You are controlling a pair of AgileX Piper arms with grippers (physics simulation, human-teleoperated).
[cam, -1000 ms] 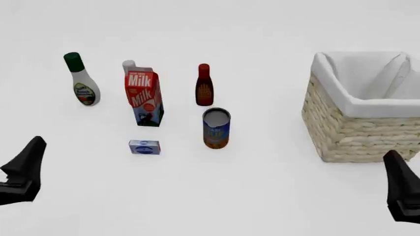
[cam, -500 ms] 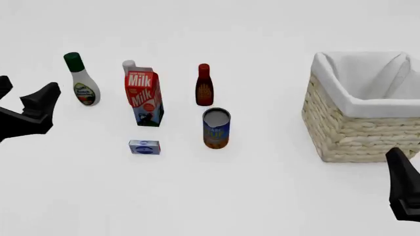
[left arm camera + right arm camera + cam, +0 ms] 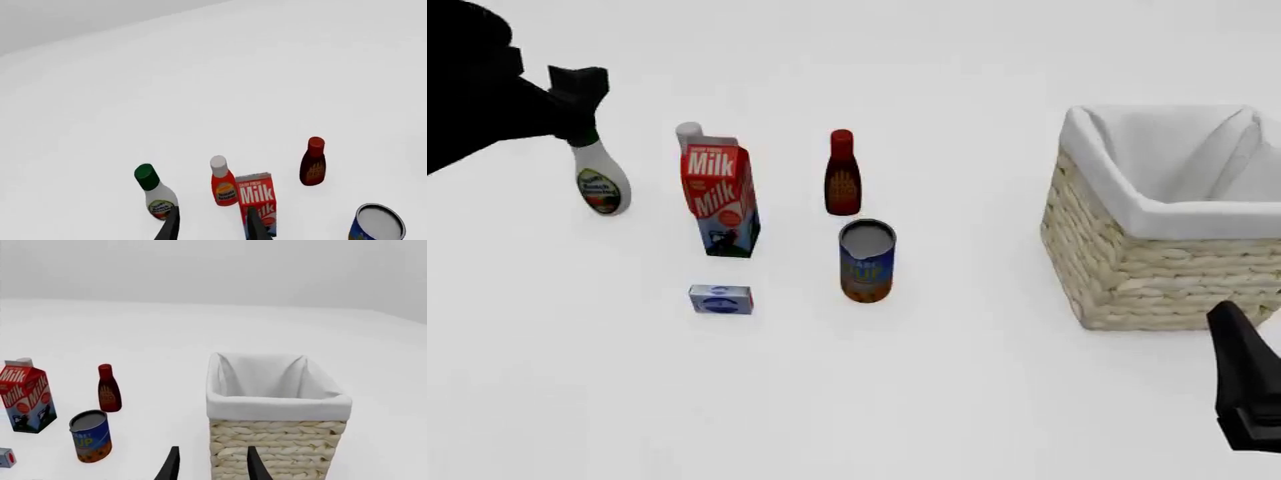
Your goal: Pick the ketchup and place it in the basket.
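Left wrist view: ketchup (image 3: 223, 183) upright, just ahead of open left gripper (image 3: 212, 226) fingers, behind milk carton (image 3: 257, 201). Left arm nearer. Right gripper (image 3: 212, 464) open by basket (image 3: 276, 440), empty.

"Milk" on red carton (image 3: 721, 195)

The milk carton (image 3: 718, 198) stands directly in front of the ketchup (image 3: 689, 134), blocking frontal reach.

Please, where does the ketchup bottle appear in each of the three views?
Front view: ketchup mostly hidden behind the milk carton; only its cap shows.
Left wrist view: full bottle beside the carton.
Right wrist view: only its cap peeks behind the carton.
Shared landmark: the milk carton.
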